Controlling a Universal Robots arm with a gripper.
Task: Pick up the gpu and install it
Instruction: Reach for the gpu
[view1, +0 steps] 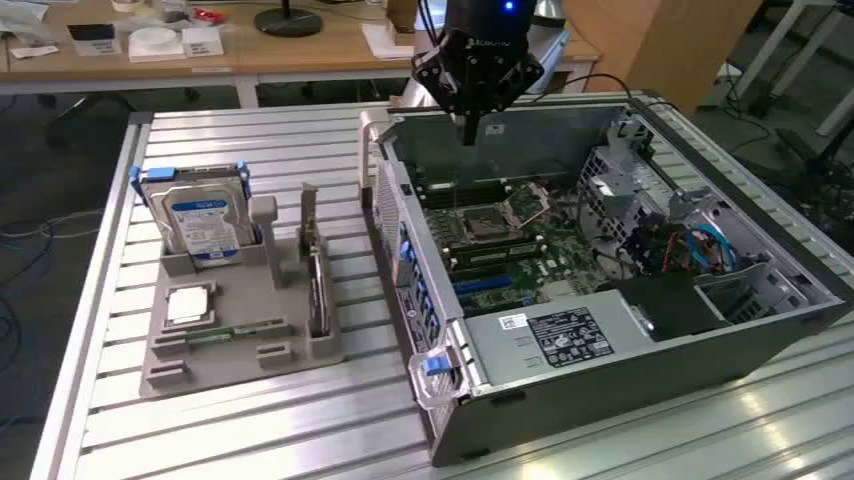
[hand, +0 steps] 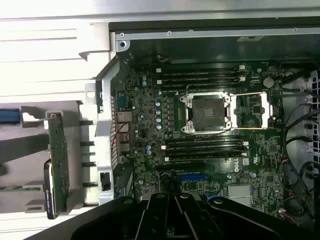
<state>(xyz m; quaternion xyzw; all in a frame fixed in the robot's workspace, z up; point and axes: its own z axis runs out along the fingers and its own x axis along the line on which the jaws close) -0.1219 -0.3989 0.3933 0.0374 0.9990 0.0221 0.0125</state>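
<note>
The gpu (view1: 318, 285) stands on edge in a slot of the grey holder (view1: 227, 365), on the slatted table at the exterior view's left. From the wrist camera the gpu (hand: 58, 162) is a thin card seen edge-on, beside the case wall. My gripper (view1: 470, 132) hangs over the far end of the open computer case (view1: 641, 330), well apart from the gpu. Its fingers (hand: 167, 207) are shut together with nothing between them, above the motherboard (hand: 145, 135).
The holder also carries an upright silver hard drive (view1: 200, 222), a white square part (view1: 188, 303) and a green memory stick (view1: 238, 333). Inside the case are the CPU socket (hand: 207, 112), a blue slot (hand: 192, 177), cables and a power supply (view1: 567, 335). A desk (view1: 267, 50) stands behind.
</note>
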